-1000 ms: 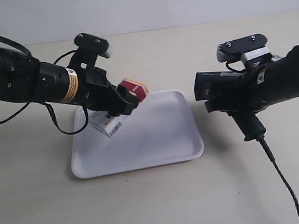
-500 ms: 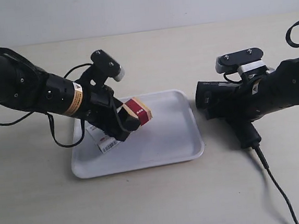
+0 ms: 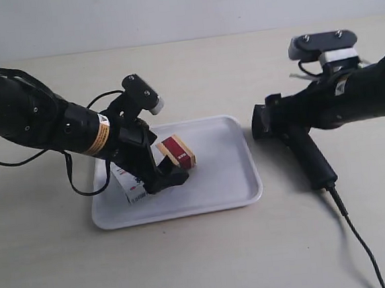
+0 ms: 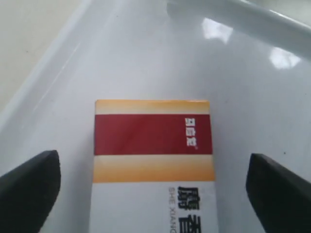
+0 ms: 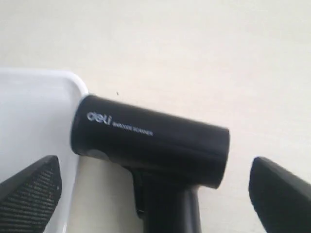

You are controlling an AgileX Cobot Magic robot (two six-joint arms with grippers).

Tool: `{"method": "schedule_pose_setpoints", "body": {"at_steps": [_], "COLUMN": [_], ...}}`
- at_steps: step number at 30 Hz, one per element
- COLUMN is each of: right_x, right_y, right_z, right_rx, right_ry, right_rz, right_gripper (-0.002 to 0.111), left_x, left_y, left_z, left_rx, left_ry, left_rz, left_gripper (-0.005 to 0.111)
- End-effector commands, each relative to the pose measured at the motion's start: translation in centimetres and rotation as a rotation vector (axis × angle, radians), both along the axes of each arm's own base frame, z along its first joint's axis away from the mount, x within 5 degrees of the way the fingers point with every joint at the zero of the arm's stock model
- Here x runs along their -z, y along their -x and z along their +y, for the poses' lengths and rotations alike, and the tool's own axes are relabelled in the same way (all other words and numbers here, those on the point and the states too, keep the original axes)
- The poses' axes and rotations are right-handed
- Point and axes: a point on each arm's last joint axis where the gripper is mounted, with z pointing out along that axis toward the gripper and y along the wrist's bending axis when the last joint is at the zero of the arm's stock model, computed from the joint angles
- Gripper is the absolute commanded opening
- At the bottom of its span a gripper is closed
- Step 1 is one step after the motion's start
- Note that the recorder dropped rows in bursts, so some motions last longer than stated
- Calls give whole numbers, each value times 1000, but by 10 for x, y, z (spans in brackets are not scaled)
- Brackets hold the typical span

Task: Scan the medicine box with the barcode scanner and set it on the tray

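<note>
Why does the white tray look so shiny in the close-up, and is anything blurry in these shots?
Left wrist view: bright lamp reflections glare off the tray, while the medicine box stays sharp but the dark jaws at both edges are soft. Right wrist view: the barcode scanner is crisp. Exterior view: even light, soft shadows.

The left arm point(image 3: 35, 117) reaches in from the exterior view's left, angled downward, its wrist bent so the left gripper point(image 3: 155, 167) points down. In the left wrist view its two dark fingers point(image 4: 29, 187) stand spread wide, well clear of what lies between them. The right arm point(image 3: 356, 92) comes in from the exterior view's right, its gripper held higher and angled downward much like the left. The right gripper point(image 5: 155, 194) is likewise parted, its fingers point(image 5: 31, 194) showing at either edge of the right wrist view with clear gaps inside them.
</note>
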Motion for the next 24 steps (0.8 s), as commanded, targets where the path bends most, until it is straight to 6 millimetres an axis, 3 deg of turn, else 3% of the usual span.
{"method": "schedule_pose_setpoints", "body": {"at_steps": [1,2,3,4,7,8,12,15,18,24], "right_x": [-56,-77,-98,-108,-136,-140,-139,-146,-157,-162], "right_y": [15,26,41,51,86,107,149,170,185,194], "right_z": [-9,-14,-20,-24,-38,-45,-67,-78,-87,-92], "right_rx": [-5,-20,-23,-28,-41,-53,-54,-50,-49,-48], "right_ry": [-45,-49,-74,-93,-191,-240,-326,-377,-427,-454], "right_rz": [-96,-130,-179,-216,-409,-496,-640,-723,-818,-866], "right_gripper": [100,97,86,76,29,3,1,1,1,1], "left_x": [-37,-58,-87,-103,-147,-161,-159,-144,-127,-123], "left_y": [-1,3,11,16,33,42,65,96,143,199], "left_z": [0,2,6,9,29,43,76,94,109,107], "left_rx": [-34,-27,0,24,94,110,-32,-135,-210,64], "left_ry": [91,155,261,323,480,527,650,746,749,764], "left_rz": [-29,-16,12,36,94,108,78,-23,-109,-112], "left_gripper": [105,102,92,83,28,1,1,2,2,2]}}
